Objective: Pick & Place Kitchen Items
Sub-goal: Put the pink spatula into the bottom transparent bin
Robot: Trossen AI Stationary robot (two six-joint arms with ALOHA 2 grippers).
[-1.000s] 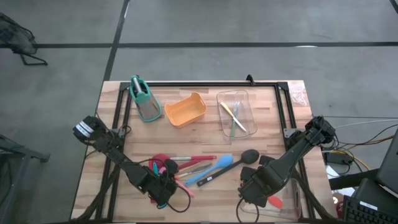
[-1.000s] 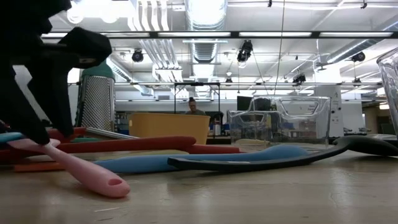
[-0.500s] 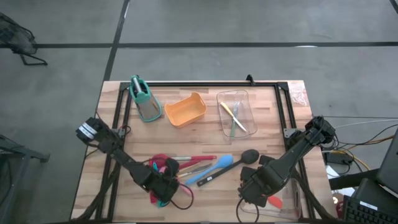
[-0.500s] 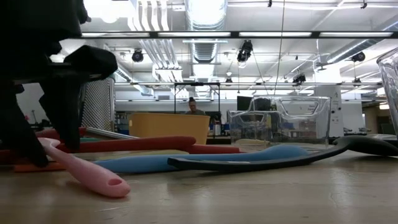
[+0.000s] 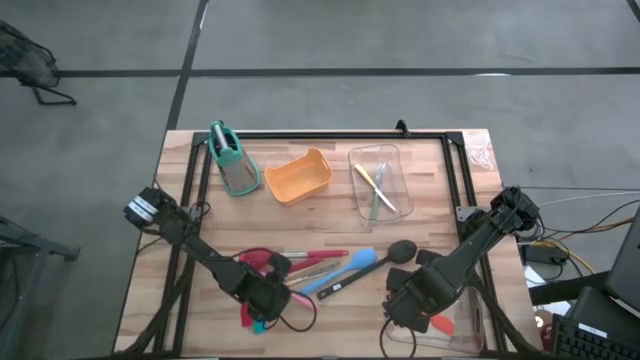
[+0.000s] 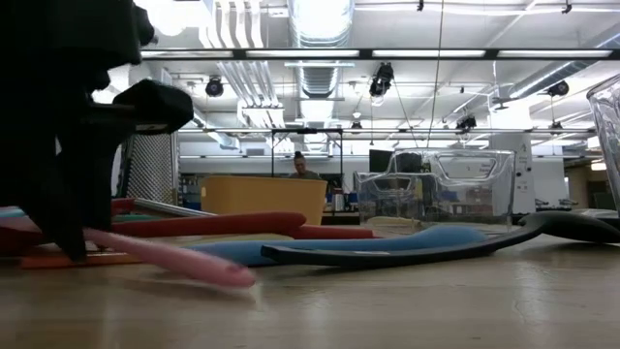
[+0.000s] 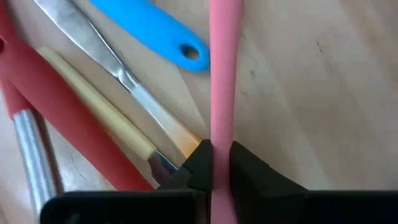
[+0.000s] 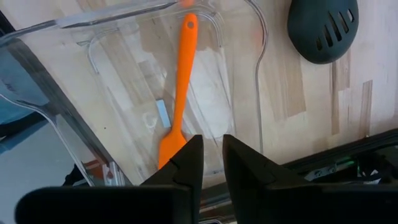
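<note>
Utensils lie bunched at the near left of the counter (image 5: 330,215), handles roughly parallel, so any one of them has to be drawn out by its free end. The left gripper (image 7: 215,167) has done just that kind of grasp: its jaws are closed on the handle of the pink spatula (image 7: 221,74), pinching it where it juts clear of the red spatula (image 7: 59,112) and the blue spoon (image 7: 155,31) beside it. In the low view the pink handle (image 6: 174,257) slopes down to the wood, its tip apparently touching or just off it, which suggests no lift has begun.

Farther right, the black ladle (image 5: 375,262) rests across the pile's edge, its bowl toward the right arm. The right gripper (image 8: 206,163) hovers over the near clear tray (image 8: 74,81), jaws drawn nearly together and holding nothing; an orange spatula (image 8: 180,87) lies flat inside that tray, directly beneath it, likely sorted there. Far right of centre, a second clear tray (image 5: 392,160) holds small yellow and green pieces (image 5: 375,190).
</note>
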